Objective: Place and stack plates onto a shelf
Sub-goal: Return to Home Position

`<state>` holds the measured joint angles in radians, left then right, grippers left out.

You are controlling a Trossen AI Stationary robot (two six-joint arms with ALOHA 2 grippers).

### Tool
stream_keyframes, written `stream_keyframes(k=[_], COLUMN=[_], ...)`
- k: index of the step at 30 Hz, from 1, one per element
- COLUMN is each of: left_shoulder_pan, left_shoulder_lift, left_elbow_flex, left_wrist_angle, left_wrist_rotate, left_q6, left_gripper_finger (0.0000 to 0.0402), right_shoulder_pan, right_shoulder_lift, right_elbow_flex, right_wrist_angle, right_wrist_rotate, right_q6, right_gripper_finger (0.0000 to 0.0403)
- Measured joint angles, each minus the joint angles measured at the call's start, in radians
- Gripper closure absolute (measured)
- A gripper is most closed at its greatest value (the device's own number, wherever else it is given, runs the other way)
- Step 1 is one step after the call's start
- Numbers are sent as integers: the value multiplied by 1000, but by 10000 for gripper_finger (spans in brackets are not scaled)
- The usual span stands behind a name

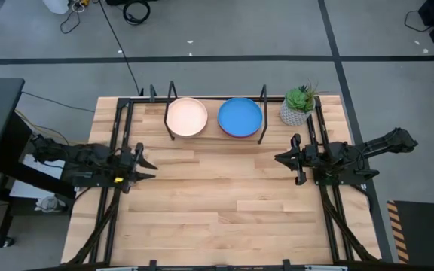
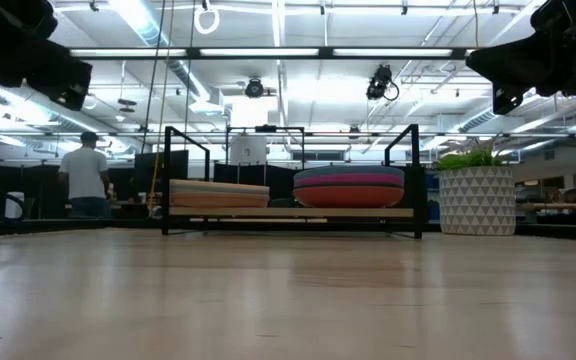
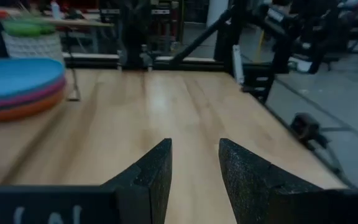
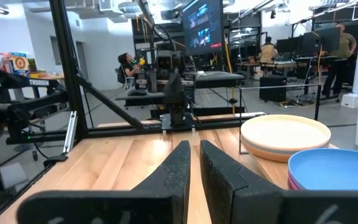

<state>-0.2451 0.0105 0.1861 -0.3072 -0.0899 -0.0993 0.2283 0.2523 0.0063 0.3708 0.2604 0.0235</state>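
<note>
Plates (image 1: 239,117) sitting in two stacks on the shelf (image 1: 212,113) from above, left gripper (image 1: 152,168) and right gripper (image 1: 279,159) hovering well clear of it; wrist-on, left fingers (image 3: 157,171) gaping slightly, right fingers (image 4: 178,173) nearly touching, gripping nothing.

The left gripper (image 3: 195,146) has fingers (image 3: 247,180) faced with dark, grainy, matt padding. Under and ahead of them, the table (image 3: 166,106) is pale planked wood with a soft sheen. Off to the fingers' side, the bright blue plate (image 3: 14,78) looks smooth and matt. The shelf (image 2: 288,212) has a pale wooden board and thin black metal uprights.
</note>
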Motion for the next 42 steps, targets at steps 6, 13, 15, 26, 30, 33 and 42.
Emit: stream_keyframes(k=[6, 13, 15, 26, 30, 33, 42], left_shoulder_pan=[-16, -17, -16, -16, -16, -16, -16], left_shoulder_lift=[3, 2, 2, 2, 2, 2, 2], left_elbow_flex=[2, 2, 2, 2, 2, 2, 2], left_wrist_angle=[158, 243, 243, 242, 242, 242, 242], left_wrist_rotate=[-68, -67, -66, -66, -66, -66, -66], left_q6=[-157, -308, -308, -308, -308, -308, -307], left_gripper_finger=[260, 260, 260, 260, 260, 260, 260], right_shoulder_pan=[0, 0, 0, 0, 0, 0, 0], right_shoulder_lift=[5, 6, 6, 6, 6, 6, 6], right_elbow_flex=[0, 0, 0, 0, 0, 0, 0], right_wrist_angle=[0, 9, 10, 9, 9, 9, 9], right_wrist_rotate=[0, 0, 0, 0, 0, 0, 0], right_q6=[0, 0, 0, 0, 0, 0, 0], right_gripper_finger=[361, 361, 361, 361, 361, 361, 361])
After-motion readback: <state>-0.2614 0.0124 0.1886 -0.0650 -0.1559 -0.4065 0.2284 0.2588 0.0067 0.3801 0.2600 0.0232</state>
